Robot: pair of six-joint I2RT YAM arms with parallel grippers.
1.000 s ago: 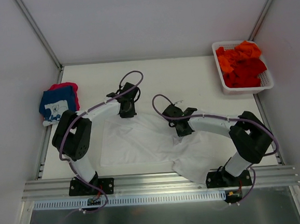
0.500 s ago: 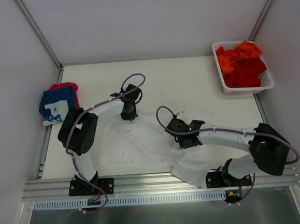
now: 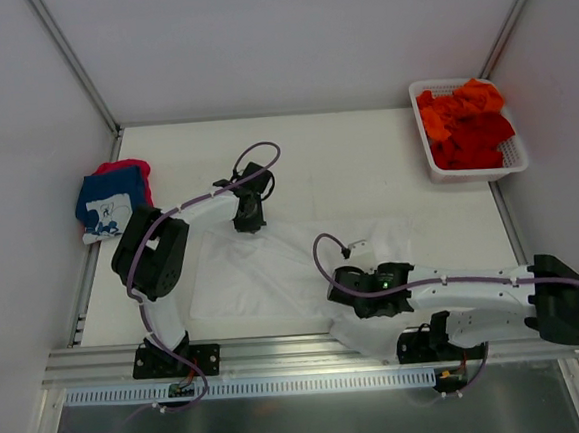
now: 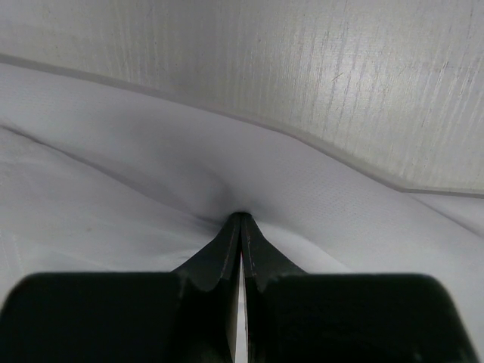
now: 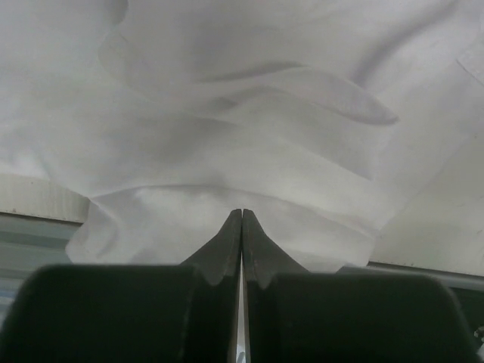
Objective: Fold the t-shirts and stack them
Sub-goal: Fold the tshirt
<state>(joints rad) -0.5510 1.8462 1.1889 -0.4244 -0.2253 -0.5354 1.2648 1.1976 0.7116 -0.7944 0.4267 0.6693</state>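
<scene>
Pinching the white t-shirt (image 3: 264, 269) at one spot, the left claw is clenched on its cloth. The left gripper (image 3: 247, 220) nips the far edge, and its wrist view shows the cloth puckered right at the tips. The right gripper (image 3: 352, 307) hovers shut and empty above the shirt near the near edge of the table (image 3: 345, 162). The shirt lies in the middle of the table, partly flat and partly wrinkled.

It looks thin, light and floppy, so it would sag and crease if held by one spot. Holding it at two edges, well apart, should keep it flat.

A navy t-shirt (image 3: 108, 206) and a pink-red one (image 3: 125, 167) sit folded at the left. Orange and red t-shirts (image 3: 468, 122) wait in the white basket (image 3: 472, 174).
</scene>
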